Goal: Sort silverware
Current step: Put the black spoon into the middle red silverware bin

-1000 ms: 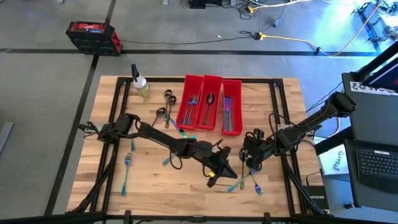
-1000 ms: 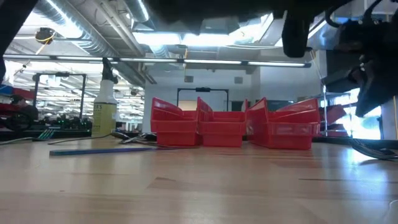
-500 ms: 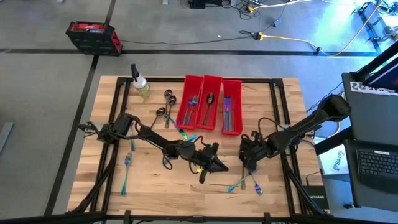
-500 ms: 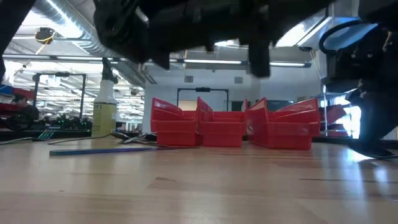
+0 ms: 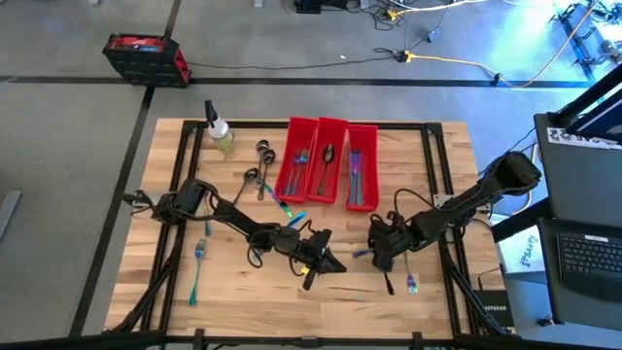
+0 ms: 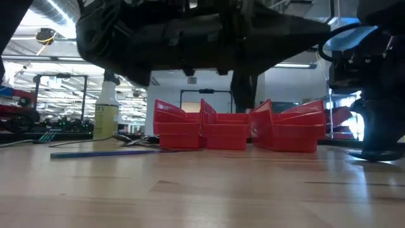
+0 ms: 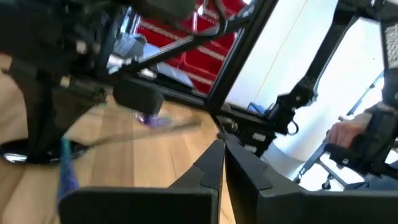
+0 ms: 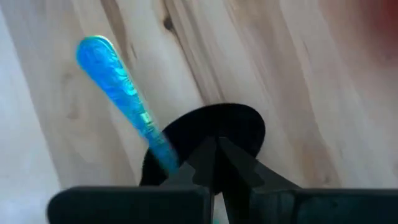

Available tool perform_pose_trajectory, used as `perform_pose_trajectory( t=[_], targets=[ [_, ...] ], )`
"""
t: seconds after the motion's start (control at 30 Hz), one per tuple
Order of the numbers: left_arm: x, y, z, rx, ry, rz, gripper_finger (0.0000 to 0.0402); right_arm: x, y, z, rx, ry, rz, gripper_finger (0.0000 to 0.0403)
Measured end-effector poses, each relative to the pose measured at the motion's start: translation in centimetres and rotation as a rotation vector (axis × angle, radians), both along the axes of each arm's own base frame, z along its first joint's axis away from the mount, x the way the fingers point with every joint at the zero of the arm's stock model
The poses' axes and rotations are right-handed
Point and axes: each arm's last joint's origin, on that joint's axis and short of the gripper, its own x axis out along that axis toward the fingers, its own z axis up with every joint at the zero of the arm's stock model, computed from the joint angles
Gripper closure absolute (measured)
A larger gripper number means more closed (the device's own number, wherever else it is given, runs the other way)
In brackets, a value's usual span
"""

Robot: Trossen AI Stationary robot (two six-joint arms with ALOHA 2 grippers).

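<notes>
Left gripper (image 5: 316, 273) is over the middle of the table (image 5: 233, 292), near side, fingers pressed together with nothing visible between them; left wrist view shows the two tips (image 7: 219, 163) meeting.

Right gripper (image 5: 374, 255) sits just right of it, also clamped tight, pinching a blue-teal utensil (image 8: 124, 99) by one end. In the right wrist view the handle sticks out past the fingers over bare wood. Can't tell whether it's a fork, spoon or knife.

Silverware locations:
- Three red bins (image 5: 330, 131) at the far centre, side by side, each with pieces inside: iridescent ones in the left and right bins, a dark spoon (image 5: 328, 156) in the middle bin.
- Dark spoons (image 5: 260, 165) loose on the table just left of the bins.
- A blue-teal piece (image 5: 288, 208) lies near the left bin's near end.
- Two pieces (image 5: 197, 264) at the left near side, beside the left arm.
- A piece (image 5: 410, 283) on the wood just near-right of the right gripper.

Spray bottle (image 5: 219, 131) stands at the far left, well apart from both grippers.
</notes>
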Motion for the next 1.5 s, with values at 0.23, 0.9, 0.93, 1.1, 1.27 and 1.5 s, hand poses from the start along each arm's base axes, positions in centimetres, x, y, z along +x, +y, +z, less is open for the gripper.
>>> perform_pose_trajectory(
  t=[0.23, 0.9, 0.93, 1.1, 1.27, 1.5],
  targets=[
    [-1.7, 0.4, 0.1, 0.003, 0.024, -0.003, 0.0401, 0.9, -0.6, 0.6, 0.017, -0.026, -0.084, 0.0403],
    [-3.6, 1.2, 0.9, 0.037, 0.037, 0.068, 0.0401, 0.3, -1.4, -0.3, 0.079, 0.099, -0.120, 0.0403],
    [-3.5, 1.2, 0.9, 0.028, 0.037, 0.079, 0.0401, 0.2, -1.3, -0.3, 0.098, 0.108, -0.120, 0.0403],
    [-3.5, 1.3, 0.8, -0.002, 0.052, 0.111, 0.0401, 0.3, -1.1, -0.1, 0.127, 0.134, -0.112, 0.0403],
    [-3.5, 1.3, 0.8, -0.005, 0.053, 0.112, 0.0401, 0.4, -1.1, 0.1, 0.114, 0.126, -0.084, 0.0403],
    [-3.5, 1.3, 0.8, -0.014, 0.056, 0.130, 0.0401, 0.5, -1.1, 0.0, 0.083, 0.116, -0.048, 0.0403]
  ],
)
